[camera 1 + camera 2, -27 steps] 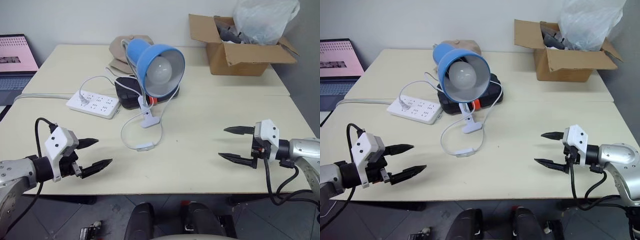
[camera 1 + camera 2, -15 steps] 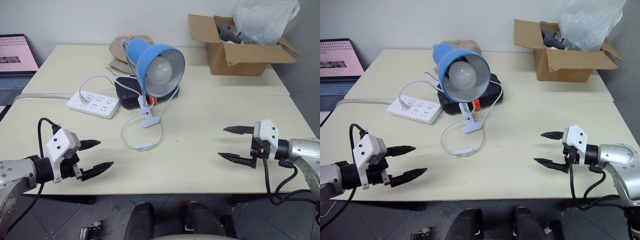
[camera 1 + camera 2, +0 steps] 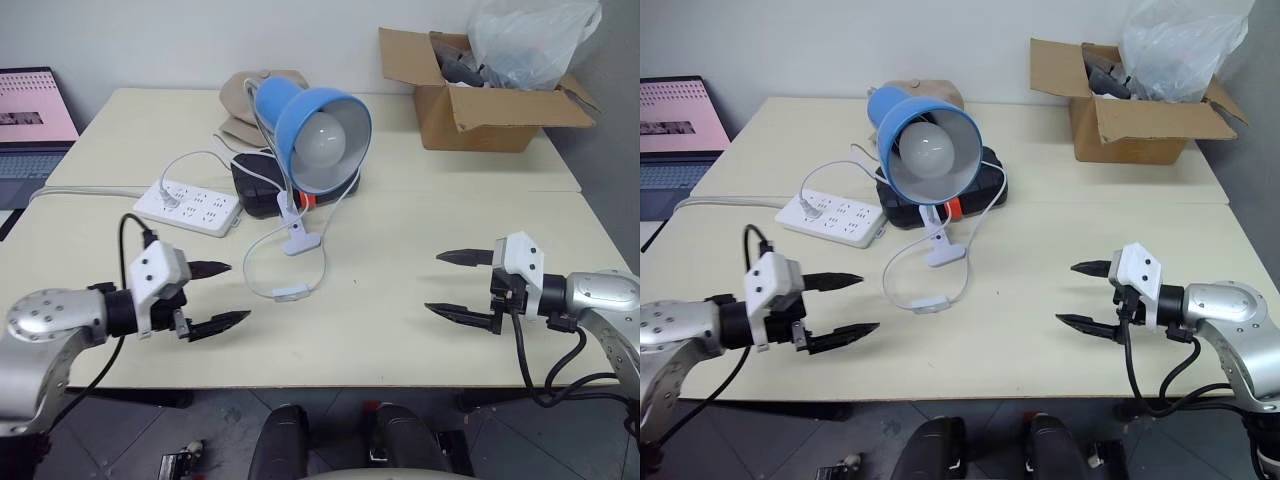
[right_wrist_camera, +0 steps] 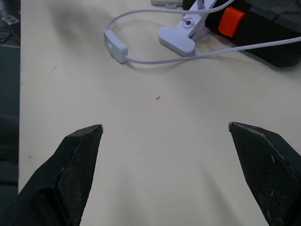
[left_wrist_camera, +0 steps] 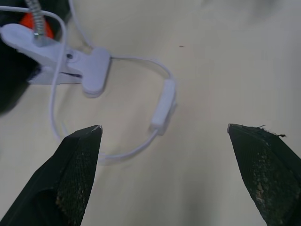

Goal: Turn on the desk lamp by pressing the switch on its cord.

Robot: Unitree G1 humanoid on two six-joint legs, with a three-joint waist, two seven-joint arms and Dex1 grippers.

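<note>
Hovering above the near part of the pale surface (image 3: 400,330), the left end effector (image 3: 222,296) has its two black fingers spread apart and grasps nothing; it points toward the middle of the surface. Across from it, the right end effector (image 3: 445,283) hangs in the same way, fingers released and empty, pointing back toward the left one. Between them and a little farther off lies the small white switch (image 3: 289,294) on the cord (image 3: 321,262), flat on the surface and apart from both end effectors; the left wrist view shows it ahead, between that end effector's fingertips (image 5: 84,141). The cord curves in a loop from the switch toward the white clip base (image 3: 297,240), which rests on the surface just beyond. From the clip the gooseneck rises to the desk lamp (image 3: 312,130), whose blue shade faces the near edge with its round white bulb (image 3: 322,146) unlit. Left of the lamp lies a white power strip (image 3: 187,208), and behind the lamp a black case (image 3: 253,185). At the far right corner stands an open cardboard box (image 3: 480,100) with a clear plastic bag (image 3: 530,40) in it.
</note>
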